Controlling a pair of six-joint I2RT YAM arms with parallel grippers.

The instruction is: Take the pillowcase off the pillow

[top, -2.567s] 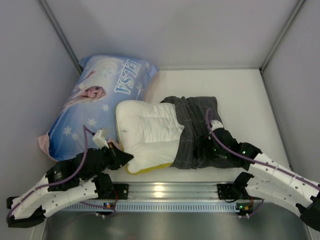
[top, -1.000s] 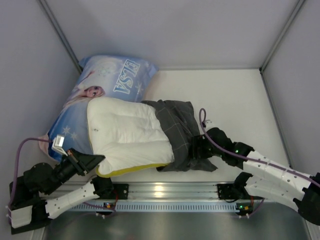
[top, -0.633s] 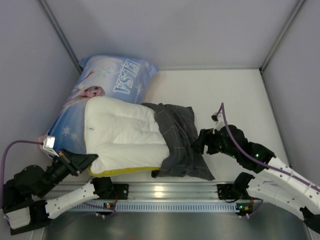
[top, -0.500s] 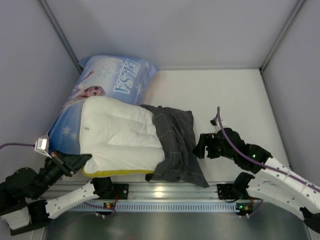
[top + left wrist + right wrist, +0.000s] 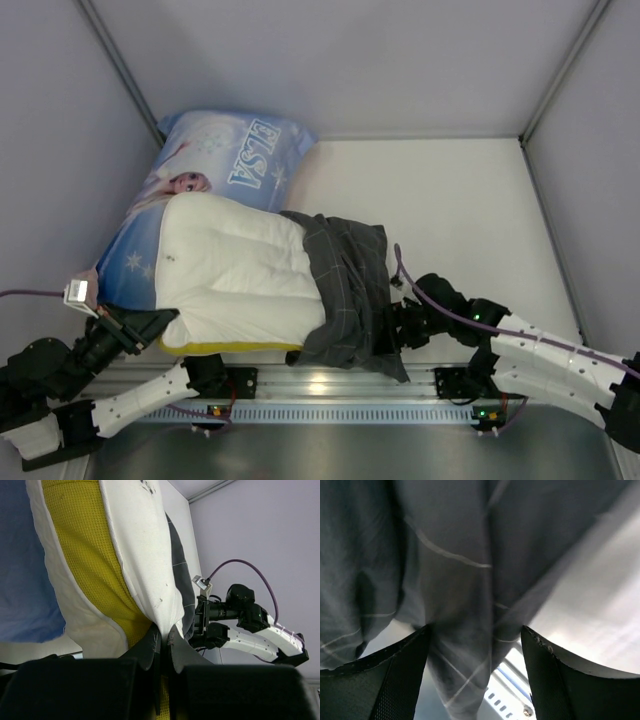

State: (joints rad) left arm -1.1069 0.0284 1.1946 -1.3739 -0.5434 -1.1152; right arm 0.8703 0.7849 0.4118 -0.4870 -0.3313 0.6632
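**Left gripper** [image 5: 162, 641]: you are holding its fingers together on the near left corner of the pillow [image 5: 240, 275], pinching the white edge beside the yellow mesh side.

**Right gripper** [image 5: 475, 680]: your jaws are standing apart. A fold of the pillowcase [image 5: 350, 290] is hanging between them, and nothing is clamped.

**Pillowcase, position:** it is bunching over the pillow's right end only, and the rest of the pillow is showing bare.

**Risks, as judged:**
- If you are closing on a thin fold, the cloth is likely to slide out once the arms pull apart.
- If you are closing too deep, you are probably catching the pillow's end through the cloth. Both arms would then be tugging the same thing and the case would not come off.
- Your left pinch is taking only a small corner, so a hard pull could strip it free.

**Surroundings:**
- The ELSA pillow [image 5: 215, 165] is lying at the back left against the wall. The white pillow's left end is resting on it, so pulling further left risks dragging or crowding it.
- The metal rail [image 5: 330, 383] is running along the near edge. The pillowcase's near hem is reaching it and could be snagging there.
- The white table [image 5: 470, 200] is lying to the right.
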